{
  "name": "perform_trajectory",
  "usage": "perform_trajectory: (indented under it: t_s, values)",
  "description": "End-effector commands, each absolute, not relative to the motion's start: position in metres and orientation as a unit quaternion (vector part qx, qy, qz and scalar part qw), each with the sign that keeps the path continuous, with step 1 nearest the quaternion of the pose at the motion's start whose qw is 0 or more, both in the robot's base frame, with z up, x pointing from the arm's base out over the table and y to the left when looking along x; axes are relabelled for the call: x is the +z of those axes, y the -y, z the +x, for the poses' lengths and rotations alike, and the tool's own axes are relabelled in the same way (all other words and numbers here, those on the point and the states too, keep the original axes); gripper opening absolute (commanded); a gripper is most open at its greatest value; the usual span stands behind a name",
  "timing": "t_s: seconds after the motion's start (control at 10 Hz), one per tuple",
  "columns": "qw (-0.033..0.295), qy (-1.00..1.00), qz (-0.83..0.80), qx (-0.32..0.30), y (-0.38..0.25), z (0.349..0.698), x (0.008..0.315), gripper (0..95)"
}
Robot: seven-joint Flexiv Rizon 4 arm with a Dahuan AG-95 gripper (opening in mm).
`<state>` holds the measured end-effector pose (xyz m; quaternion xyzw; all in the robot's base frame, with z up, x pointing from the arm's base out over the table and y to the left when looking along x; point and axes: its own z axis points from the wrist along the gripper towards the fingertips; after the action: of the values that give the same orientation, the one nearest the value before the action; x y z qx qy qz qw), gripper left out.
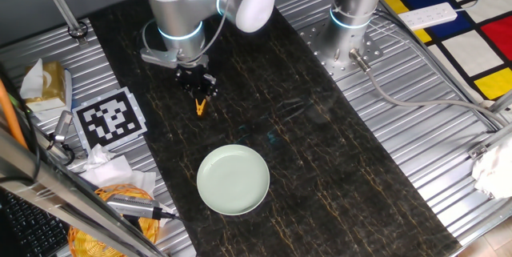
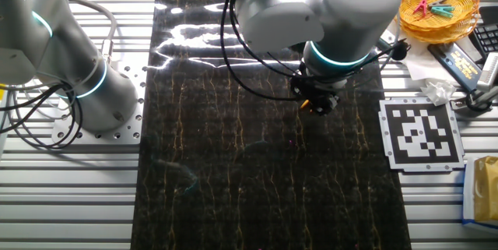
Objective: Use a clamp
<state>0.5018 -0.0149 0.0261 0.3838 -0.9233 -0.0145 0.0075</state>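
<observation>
One small orange clamp hangs pinched in our gripper, prongs pointing down above the dark mat, we judge so it can be carried toward the pale green plate.

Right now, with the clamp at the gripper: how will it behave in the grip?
The clamp looks tiny next to the plate, so probably very light. Its thin prongs hang below the gripper, so it may twist in the grip. It seems rigid rather than floppy.
</observation>
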Motion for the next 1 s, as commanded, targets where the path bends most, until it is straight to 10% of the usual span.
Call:
perform_trajectory:
  t_s: [0.1,1.0]
  values:
    - [0.005,0.928,0.371,-0.002,0.0135,0.5038,0.0226,38.0]
    - [-0.010,0.929,0.370,0.000,0.0151,0.5064,0.0164,38.0]
